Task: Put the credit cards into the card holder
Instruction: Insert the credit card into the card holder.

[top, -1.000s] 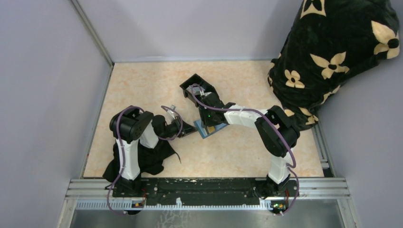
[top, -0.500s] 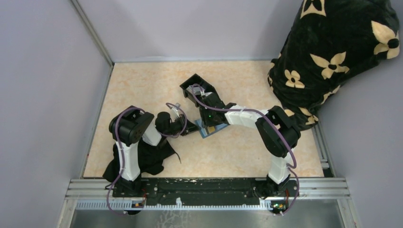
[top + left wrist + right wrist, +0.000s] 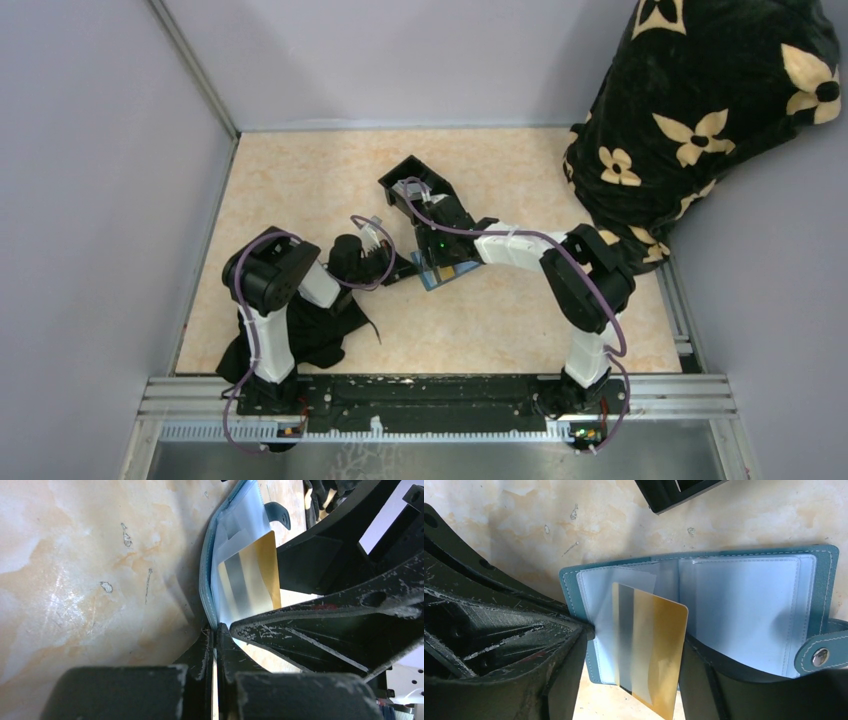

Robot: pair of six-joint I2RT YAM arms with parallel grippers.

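The left hand point(image 3: 215, 630) is clenched on the edge of the teal-blue stitched card holder point(image 3: 744, 610), which is laid open on the marbled beige desk point(image 3: 300, 190) just beside the black open-topped plastic tray point(image 3: 405, 180). The right hand point(image 3: 636, 639) is spread either side of the thin tan-yellow credit card point(image 3: 649, 655); it is not gripped. Card: long axis along the holder's fold, free end pointed away from the tray. Right wrist is bent downward; left forearm is held low.

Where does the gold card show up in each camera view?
Right wrist: gold card lower centre, tilted, over the card holder's left sleeves.
Left wrist: upper centre, standing in the open holder.
Top external: too small to make out; holder mid-table.
Shared landmark: the teal holder.
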